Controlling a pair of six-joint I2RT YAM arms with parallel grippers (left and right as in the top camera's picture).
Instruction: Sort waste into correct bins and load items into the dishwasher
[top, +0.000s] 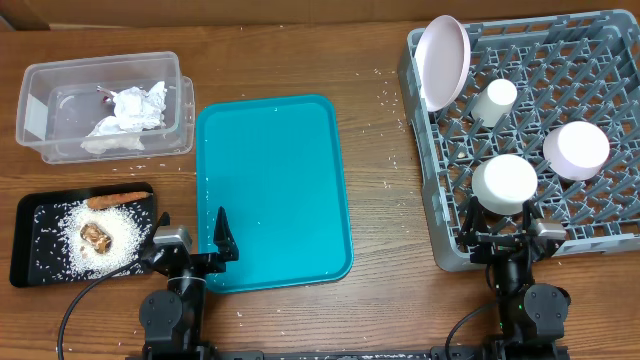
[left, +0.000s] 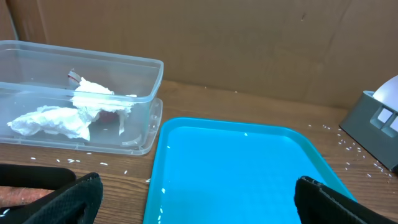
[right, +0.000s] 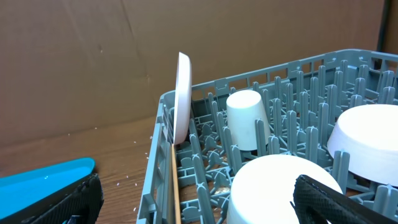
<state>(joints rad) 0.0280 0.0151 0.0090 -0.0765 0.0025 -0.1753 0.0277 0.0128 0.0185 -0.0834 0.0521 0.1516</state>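
A: Grippers?
B: Both were wide apart, empty. Left gripper (top: 190, 242) sat at the teal tray's (top: 275, 190) front-left corner, right gripper (top: 508, 228) well right of it.
A: Waste? Dishes?
B: Tissue (top: 128, 115) was in the tub (top: 30, 120), rice (top: 115, 240) and carrot stick (top: 117, 199) on the black tray (top: 30, 235), all left of the teal tray. Plate (top: 443, 60), cup (top: 494, 100) and bowls (top: 576, 150) sat in the rack (top: 600, 60), right of it.

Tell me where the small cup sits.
In the overhead view, the cup stands upside down in the grey rack on the right, beside the upright pink plate.
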